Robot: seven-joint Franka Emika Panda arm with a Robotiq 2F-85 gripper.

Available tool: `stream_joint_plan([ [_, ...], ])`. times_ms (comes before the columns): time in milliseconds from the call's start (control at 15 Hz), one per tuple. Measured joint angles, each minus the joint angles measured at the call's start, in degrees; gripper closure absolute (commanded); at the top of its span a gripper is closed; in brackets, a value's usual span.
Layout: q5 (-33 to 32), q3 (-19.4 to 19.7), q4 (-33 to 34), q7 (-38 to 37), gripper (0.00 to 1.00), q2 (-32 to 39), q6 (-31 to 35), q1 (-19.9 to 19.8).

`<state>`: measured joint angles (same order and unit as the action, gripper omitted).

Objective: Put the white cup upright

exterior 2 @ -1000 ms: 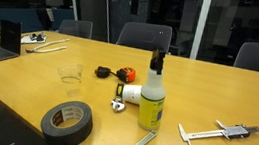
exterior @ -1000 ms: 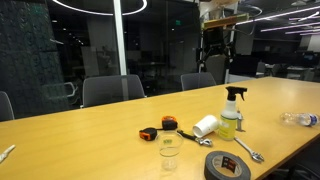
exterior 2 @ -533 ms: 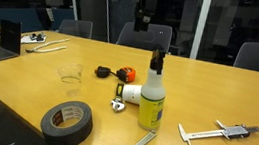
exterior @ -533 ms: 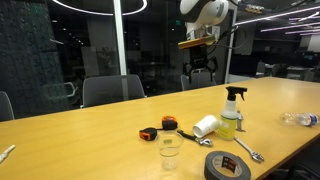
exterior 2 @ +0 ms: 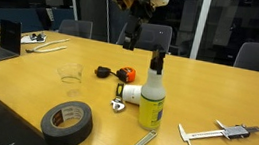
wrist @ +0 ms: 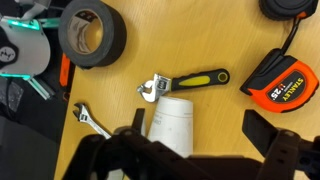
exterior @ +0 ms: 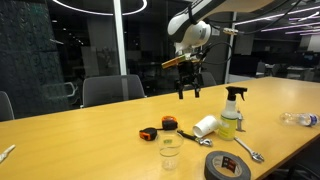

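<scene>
Lower than before, the gripper [exterior: 189,88] is held with jaws apart, empty. The bottle [exterior: 231,118] could be knocked if the cup [exterior: 205,126] is pushed.

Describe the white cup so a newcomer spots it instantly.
On the long wooden table, find the spray bottle with yellow liquid. The white cup lies on its side right beside the bottle's base. It is opaque white and tipped over, unlike the clear tumbler standing upright nearby.
</scene>
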<state>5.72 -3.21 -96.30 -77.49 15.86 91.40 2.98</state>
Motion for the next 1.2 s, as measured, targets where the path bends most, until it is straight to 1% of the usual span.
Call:
stream_joint_plan([
  [200,0.35,0.42,-0.54,-4.77,0.00,1.27,-0.02,0.84],
  [533,-0.27,0.62,-3.29,-5.77,0.00,1.25,-0.16,1.50],
  [667,-2.02,0.78,-4.65,-5.46,0.00,0.82,-0.02,1.51],
  [867,-6.29,1.29,-7.49,-4.24,0.00,-0.66,1.30,1.50],
  [1067,-10.83,2.50,-11.32,-3.76,0.00,-2.74,4.86,1.44],
  [1200,-12.58,3.45,-13.89,-3.76,0.00,-3.98,8.13,1.18],
])
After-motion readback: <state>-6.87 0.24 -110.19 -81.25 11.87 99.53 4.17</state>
